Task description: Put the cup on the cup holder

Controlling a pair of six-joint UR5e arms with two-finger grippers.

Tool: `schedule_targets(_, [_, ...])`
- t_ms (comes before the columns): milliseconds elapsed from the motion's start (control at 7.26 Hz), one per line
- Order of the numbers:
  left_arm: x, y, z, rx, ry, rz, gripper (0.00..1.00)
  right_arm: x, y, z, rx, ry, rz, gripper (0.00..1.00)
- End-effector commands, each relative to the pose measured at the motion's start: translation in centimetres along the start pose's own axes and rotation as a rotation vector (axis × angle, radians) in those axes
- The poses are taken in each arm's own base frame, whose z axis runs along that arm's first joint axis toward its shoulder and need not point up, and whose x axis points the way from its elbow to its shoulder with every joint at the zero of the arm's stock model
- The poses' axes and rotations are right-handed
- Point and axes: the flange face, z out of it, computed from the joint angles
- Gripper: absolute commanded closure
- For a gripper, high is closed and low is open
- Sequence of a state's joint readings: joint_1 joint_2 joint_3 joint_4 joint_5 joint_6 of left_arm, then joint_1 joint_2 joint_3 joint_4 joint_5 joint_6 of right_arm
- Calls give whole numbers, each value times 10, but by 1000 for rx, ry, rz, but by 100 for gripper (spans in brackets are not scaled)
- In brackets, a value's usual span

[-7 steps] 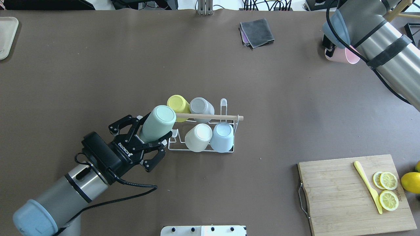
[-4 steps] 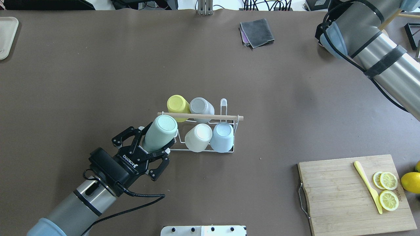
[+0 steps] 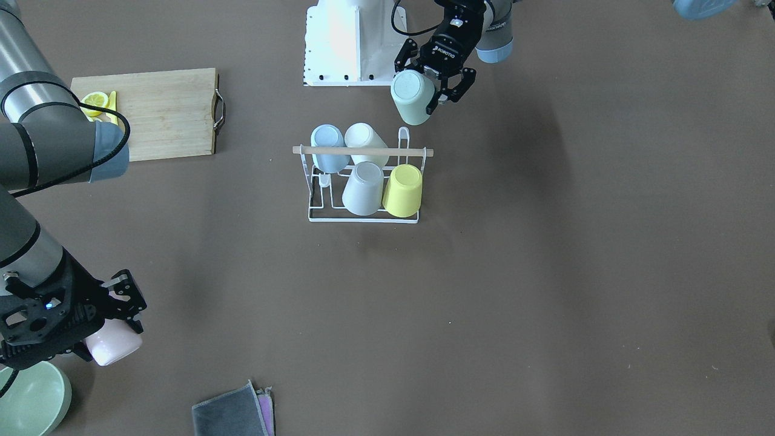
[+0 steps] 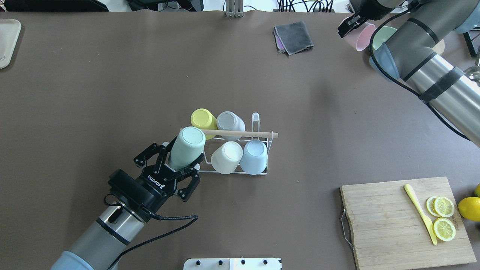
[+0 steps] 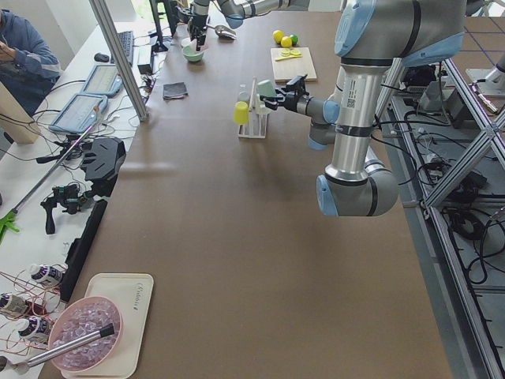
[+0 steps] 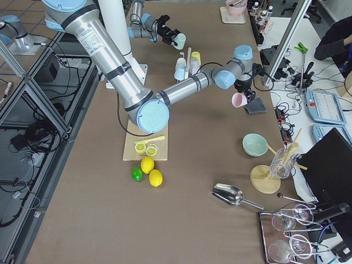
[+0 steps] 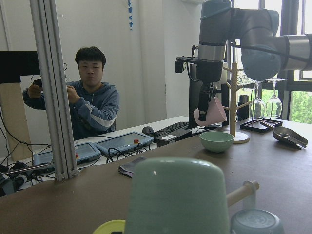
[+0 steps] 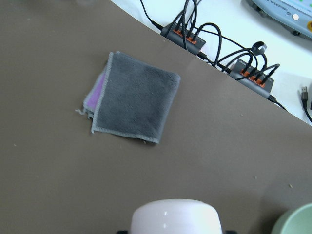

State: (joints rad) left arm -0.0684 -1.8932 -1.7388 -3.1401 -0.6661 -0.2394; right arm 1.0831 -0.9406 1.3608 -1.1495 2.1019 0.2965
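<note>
— Start with the left arm (image 4: 101,240) and its pose.

— Stretches in low from the robot's near-left corner, forearm slanting across the brown tabletop (image 4: 112,75), wrist tipped upward. Ends in the left claw (image 4: 182,155), clamped round the sides of a mint-green plastic cup (image 4: 188,144).

— And that cup against the small white wire cup holder with the wooden rod (image 4: 243,134)?

— Held mouth toward the claw, base up and leaning toward the rack. Hangs in the air at the holder's end nearest the left arm, about level with the rod's tip. Touching or just clear: cannot tell.

— Anything in the holder?

— Holds four upturned cups: a yellow cup (image 4: 202,118) and a grey cup (image 4: 228,120) in the far row, a cream-white cup (image 4: 227,153) and a pale blue cup (image 4: 255,152) in the near row.

— Now the right arm (image 4: 431,71).

— Reaches to the far right corner, elbow bent. Carries in the right claw (image 3: 106,333) a pale pink cup (image 3: 118,345), pinched between the fingers and lifted off the tabletop, just beside a mint-green bowl (image 3: 30,396) and near a folded grey cloth (image 3: 233,412).

— Elsewhere?

— At the near right, a bamboo cutting board (image 4: 386,221) bearing lemon slices (image 4: 444,228) and a yellow plastic knife (image 4: 420,213).
</note>
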Motion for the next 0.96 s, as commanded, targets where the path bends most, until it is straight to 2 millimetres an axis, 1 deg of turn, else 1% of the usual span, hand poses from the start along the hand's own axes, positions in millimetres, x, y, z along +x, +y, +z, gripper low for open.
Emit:
schedule_targets(0, [-6, 0, 5, 41, -43, -35, 85, -4, 21, -7, 178, -102, 2, 100])
schedule_targets(138, [-9, 7, 7, 37, -50, -24, 85, 1, 42, -7, 241, -133, -16, 100])
schedule_targets(276, [-10, 7, 17, 46, -63, -22, 85, -16, 54, -3, 307, -189, 2, 100])
schedule_targets(413, [-7, 13, 22, 40, -64, -33, 85, -34, 64, 5, 361, -240, 14, 100])
schedule_targets(551, [-8, 17, 23, 35, -64, -53, 85, -58, 80, 16, 433, -274, 22, 100])
schedule_targets(689, [-8, 23, 26, 29, -66, -43, 85, -73, 88, 20, 508, -285, 19, 100])
schedule_targets(827, [-6, 25, 29, 28, -65, -54, 85, -78, 88, 12, 575, -318, 45, 100])
